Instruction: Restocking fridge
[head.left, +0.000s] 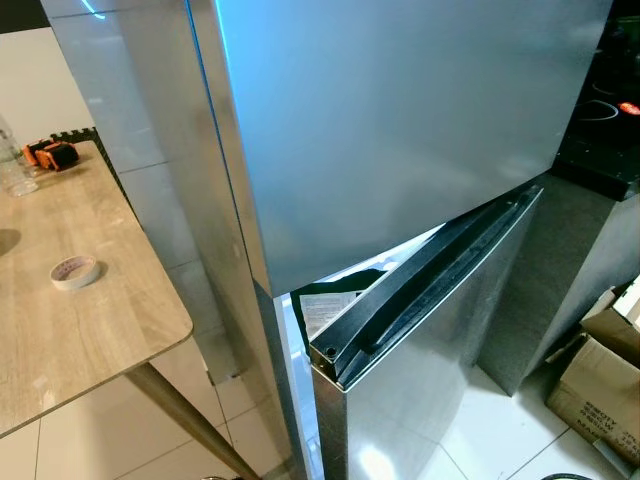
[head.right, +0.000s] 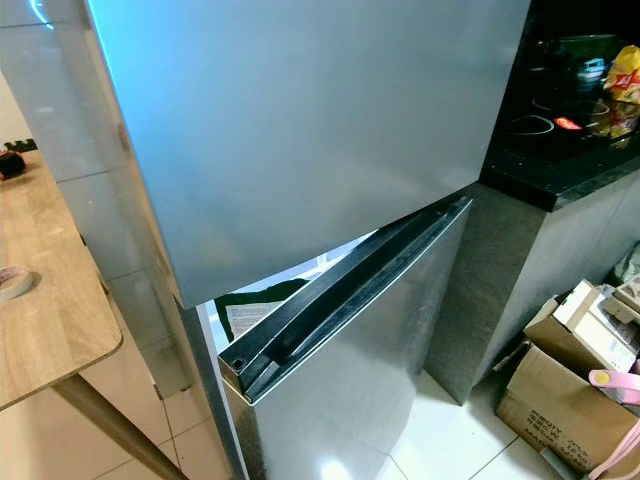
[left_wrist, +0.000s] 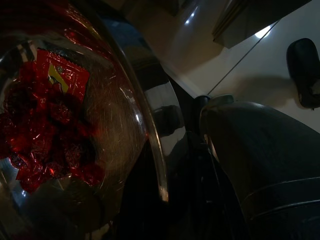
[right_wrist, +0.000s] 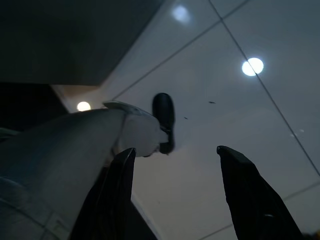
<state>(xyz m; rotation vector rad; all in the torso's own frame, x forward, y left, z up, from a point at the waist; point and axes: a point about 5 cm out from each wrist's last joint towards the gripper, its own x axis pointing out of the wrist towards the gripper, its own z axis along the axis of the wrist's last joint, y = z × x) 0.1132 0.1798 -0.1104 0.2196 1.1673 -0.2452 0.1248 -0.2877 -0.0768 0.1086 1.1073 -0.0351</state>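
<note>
Now left end effector (left_wrist: 150, 150) clamped on metal bowl (left_wrist: 75, 125) of red sweets: light, slick, rigid. Right end effector (right_wrist: 175, 185) apart, empty. Fridge lower door (head.left: 440, 340) ajar; grip black top edge.

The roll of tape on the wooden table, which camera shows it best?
The left eye view: the roll of tape lies whole on the wooden table. The right eye view cuts it off at the picture's edge. The wrist views point elsewhere.

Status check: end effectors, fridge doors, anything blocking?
Right end effector open, empty, pointing at the floor. Left end effector shut on metal bowl of red-wrapped items. Fridge lower door ajar, upper door shut. Wooden table at left.
</note>
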